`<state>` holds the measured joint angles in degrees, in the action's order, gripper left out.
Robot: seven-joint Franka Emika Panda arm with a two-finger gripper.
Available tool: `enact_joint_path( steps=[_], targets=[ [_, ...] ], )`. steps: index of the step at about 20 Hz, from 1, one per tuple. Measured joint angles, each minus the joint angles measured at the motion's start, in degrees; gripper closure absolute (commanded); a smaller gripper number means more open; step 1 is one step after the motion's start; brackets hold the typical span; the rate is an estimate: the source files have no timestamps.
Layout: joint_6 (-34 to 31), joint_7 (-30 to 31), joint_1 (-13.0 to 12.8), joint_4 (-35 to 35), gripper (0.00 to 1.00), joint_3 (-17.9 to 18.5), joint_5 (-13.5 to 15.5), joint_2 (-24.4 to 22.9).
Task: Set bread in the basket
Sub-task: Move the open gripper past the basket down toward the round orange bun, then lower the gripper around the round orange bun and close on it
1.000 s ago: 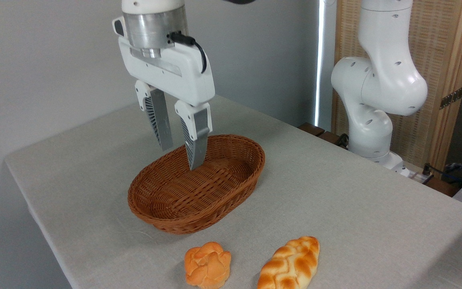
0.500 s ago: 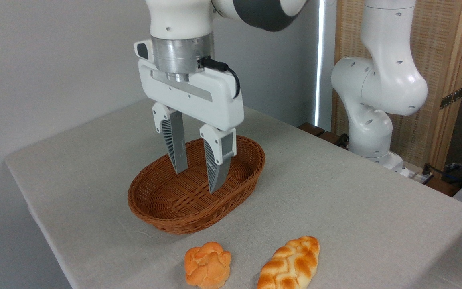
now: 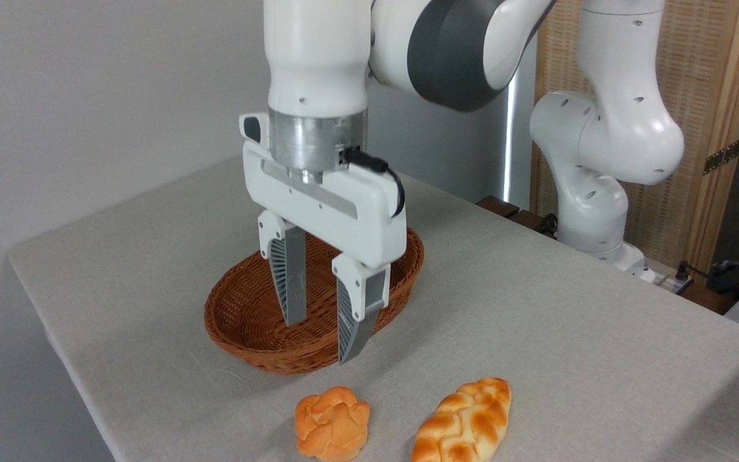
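The bread [image 3: 332,423], a small orange-golden knotted bun, lies on the table near the front edge. Behind it stands the oval brown wicker basket [image 3: 241,324], with nothing visible inside it. My gripper [image 3: 321,340] hangs open over the basket's front part, fingers pointing down and nothing between them. It is above and behind the bun, a short way from it. The gripper body hides part of the basket's far side.
A longer braided golden-brown loaf [image 3: 464,423] lies just right of the bun. The arm's white base [image 3: 591,212] stands at the back right, in front of a wooden screen [image 3: 716,128]. The table's edge [image 3: 68,359] runs along the left.
The gripper has moved down, forward and to the right, from above the basket's back part to over its front part, nearer the bun. It stays open. Bun and loaf have not moved.
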<state>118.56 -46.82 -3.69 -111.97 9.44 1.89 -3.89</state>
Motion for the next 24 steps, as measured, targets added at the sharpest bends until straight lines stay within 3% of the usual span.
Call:
enact_joint_path(
  steps=[7, 11, 13, 24],
  targets=[
    [2.72, -5.19, 0.03, -1.94, 0.0, 0.02, -0.11, 2.54],
    [5.25, -5.49, 0.24, -2.85, 0.0, 0.11, -4.71, 4.92],
    [5.68, -5.6, 0.29, -3.19, 0.0, 0.11, -5.65, 5.42],
    [8.29, -5.66, 0.3, -3.97, 0.0, 0.11, -5.98, 7.76]
  ],
)
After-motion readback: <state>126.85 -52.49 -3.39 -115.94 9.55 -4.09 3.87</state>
